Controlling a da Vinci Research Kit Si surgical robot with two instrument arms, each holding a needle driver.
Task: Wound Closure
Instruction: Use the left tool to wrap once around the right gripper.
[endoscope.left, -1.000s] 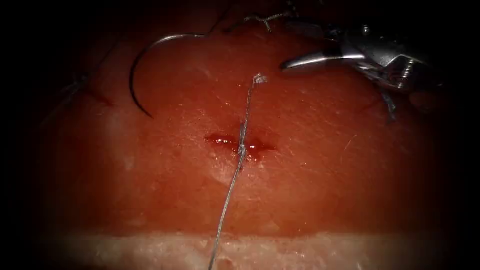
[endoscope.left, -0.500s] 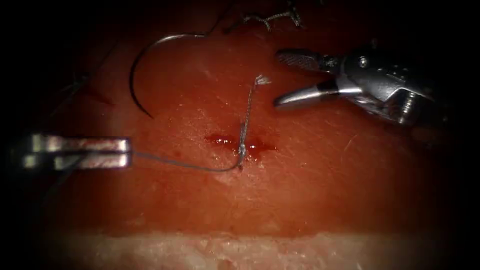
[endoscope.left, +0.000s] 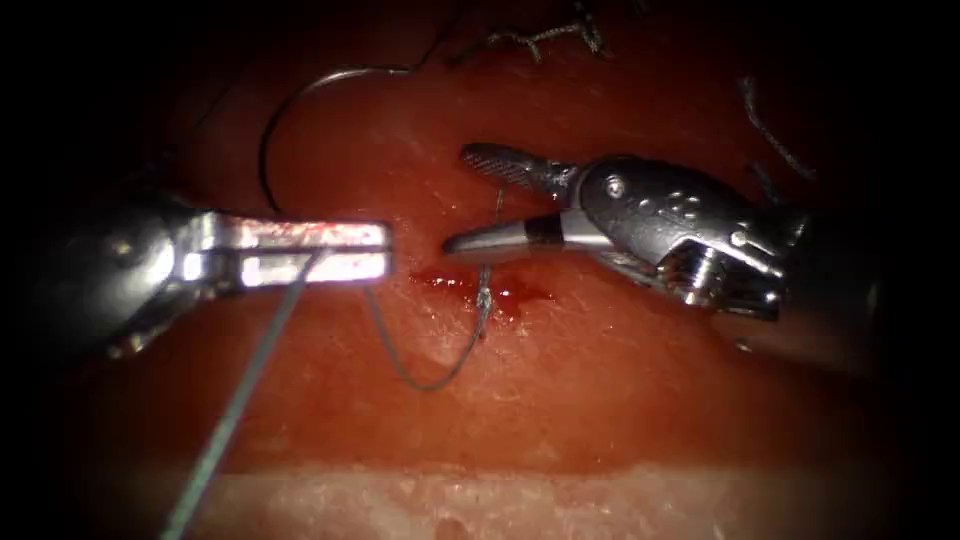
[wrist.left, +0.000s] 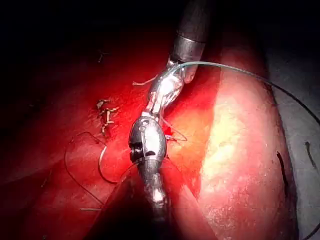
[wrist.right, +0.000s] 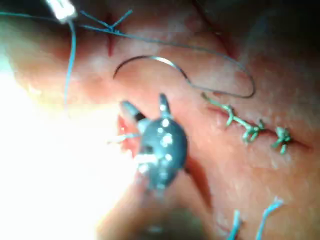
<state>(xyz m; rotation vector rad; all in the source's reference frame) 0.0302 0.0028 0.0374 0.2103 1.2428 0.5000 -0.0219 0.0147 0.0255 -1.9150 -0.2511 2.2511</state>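
Your left end effector (endoscope.left: 385, 250) sits just left of the cut (endoscope.left: 480, 285), clenched on the thread (endoscope.left: 425, 375). From its tips the thread drops in a slack loop over the tissue (endoscope.left: 560, 400) and climbs back to the knot at the cut; a second strand runs from the same jaws down toward the near edge of the tissue. In the left wrist view that end effector (wrist.left: 150, 111) lies right against the other tool, with the thread (wrist.left: 240, 71) arcing away from it.

Your right end effector (endoscope.left: 455, 200) is released and holds nothing. Its jaws are spread, tips pointing left, directly over the cut, and the short upright tail of thread rising from the knot stands between them; whether either jaw touches that tail is hard to judge. In the right wrist view the spread jaws (wrist.right: 142, 104) hover over the red fluid (wrist.right: 122, 135) at the cut.

The needle (endoscope.left: 290, 120) lies free on the tissue, up and to the left of the cut, well apart from both tools and not in the tissue. It also shows in the right wrist view (wrist.right: 155, 62), with thread trailing from it. A finished row of knots (wrist.right: 250, 127) lies beyond it.
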